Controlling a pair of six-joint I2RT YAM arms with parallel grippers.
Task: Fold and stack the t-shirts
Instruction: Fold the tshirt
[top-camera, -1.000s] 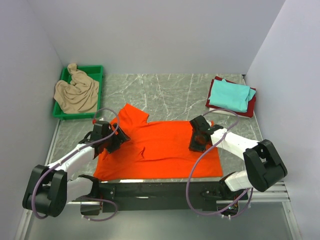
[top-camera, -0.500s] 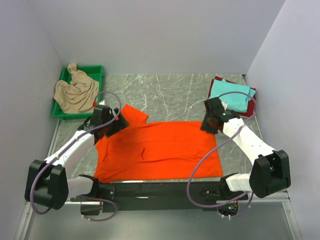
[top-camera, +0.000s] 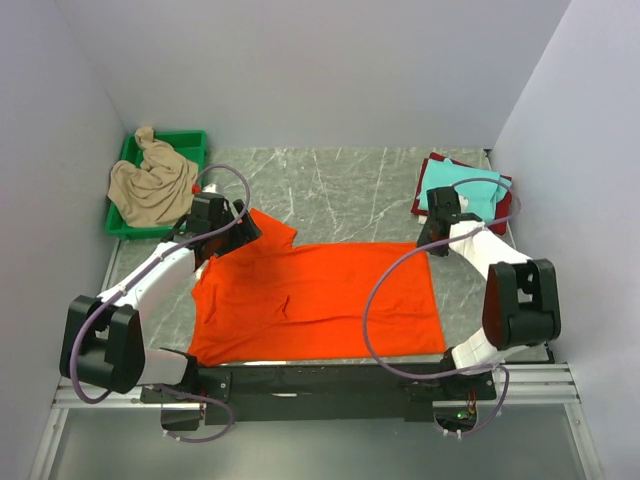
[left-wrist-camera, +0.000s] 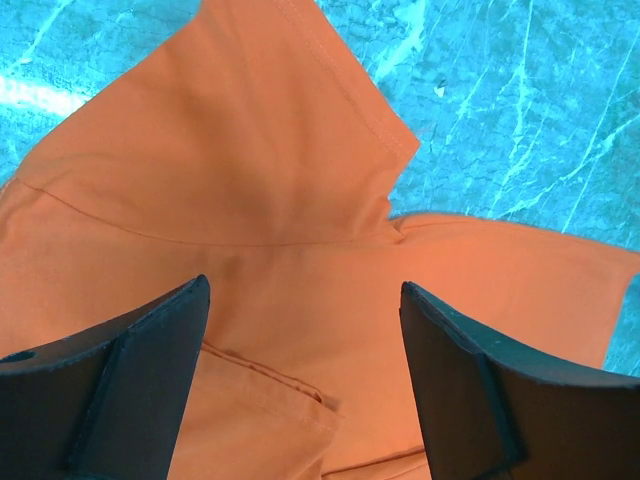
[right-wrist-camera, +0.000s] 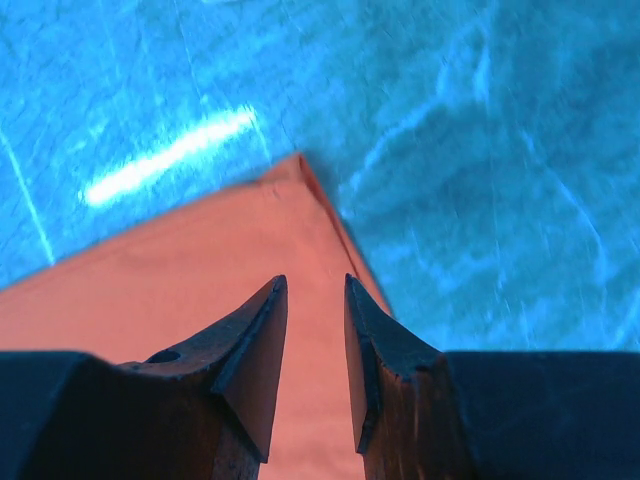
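We look down on the orange t-shirt (left-wrist-camera: 250, 230), which lies spread on the marbled table (left-wrist-camera: 520, 110). Its sleeve (left-wrist-camera: 290, 110) points toward the top of the view, with its hem running along the upper right. The left end effector (left-wrist-camera: 302, 290) stands over the cloth with its two dark fingers (left-wrist-camera: 140, 370) set wide apart and nothing clamped between them. A small fold (left-wrist-camera: 280, 400) shows between them, low in the view.

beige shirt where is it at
In the top view the beige shirt lies crumpled in the green tray at the far left corner of the table, left of the orange shirt.
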